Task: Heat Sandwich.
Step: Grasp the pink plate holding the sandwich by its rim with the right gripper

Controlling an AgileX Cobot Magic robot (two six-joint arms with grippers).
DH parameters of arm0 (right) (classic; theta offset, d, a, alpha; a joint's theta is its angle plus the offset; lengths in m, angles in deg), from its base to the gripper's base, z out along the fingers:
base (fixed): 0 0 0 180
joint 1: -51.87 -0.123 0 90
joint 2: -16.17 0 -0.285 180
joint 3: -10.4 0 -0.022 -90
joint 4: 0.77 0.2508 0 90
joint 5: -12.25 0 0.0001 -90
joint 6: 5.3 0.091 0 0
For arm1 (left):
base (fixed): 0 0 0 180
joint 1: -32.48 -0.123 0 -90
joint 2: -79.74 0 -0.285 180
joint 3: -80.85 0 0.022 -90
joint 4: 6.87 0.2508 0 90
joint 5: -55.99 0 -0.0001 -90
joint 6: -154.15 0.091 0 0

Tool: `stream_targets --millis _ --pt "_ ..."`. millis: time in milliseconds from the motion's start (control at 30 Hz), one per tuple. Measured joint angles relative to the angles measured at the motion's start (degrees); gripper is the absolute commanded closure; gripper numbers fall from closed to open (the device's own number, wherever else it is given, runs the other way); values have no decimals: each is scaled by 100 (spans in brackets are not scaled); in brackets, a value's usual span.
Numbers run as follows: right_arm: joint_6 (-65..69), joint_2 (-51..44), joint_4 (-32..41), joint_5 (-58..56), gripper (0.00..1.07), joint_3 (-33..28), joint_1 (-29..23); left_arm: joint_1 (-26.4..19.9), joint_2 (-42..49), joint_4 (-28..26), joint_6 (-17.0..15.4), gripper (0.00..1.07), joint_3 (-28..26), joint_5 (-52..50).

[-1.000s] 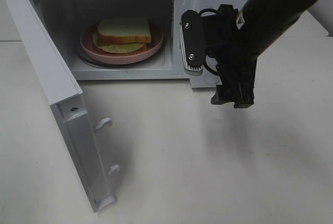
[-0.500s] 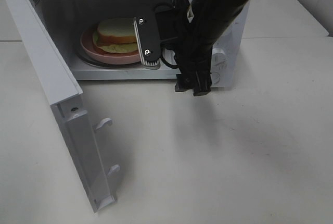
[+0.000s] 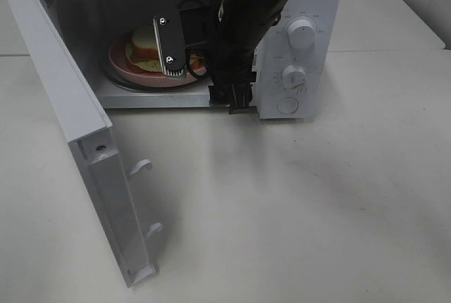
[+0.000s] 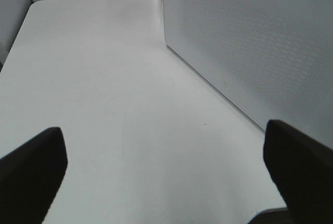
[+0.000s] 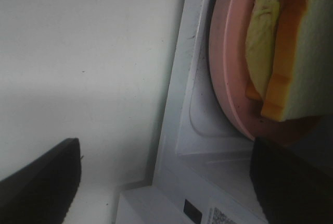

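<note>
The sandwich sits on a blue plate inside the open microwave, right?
Not quite. The plate is pink, not blue, as the exterior high view shows. The sandwich does sit on it inside the open microwave.

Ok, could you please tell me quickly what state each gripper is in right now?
Left gripper: open, holding nothing, above the white tabletop.
Right gripper: open, empty, by the round pink plate holding the white-bread sandwich.
</note>
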Motion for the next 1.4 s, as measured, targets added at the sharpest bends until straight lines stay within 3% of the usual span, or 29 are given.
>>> stream_targets --millis 533,1033,1400 --pt "11 1026 0 0 27 1054 0 0 0 0 0 9 0 0" --pt "344 2086 46 -269 31 2469 -63 0 0 0 0 9 0 0" --pt "453 2464 103 -338 31 2807 -63 0 0 0 0 9 0 0"
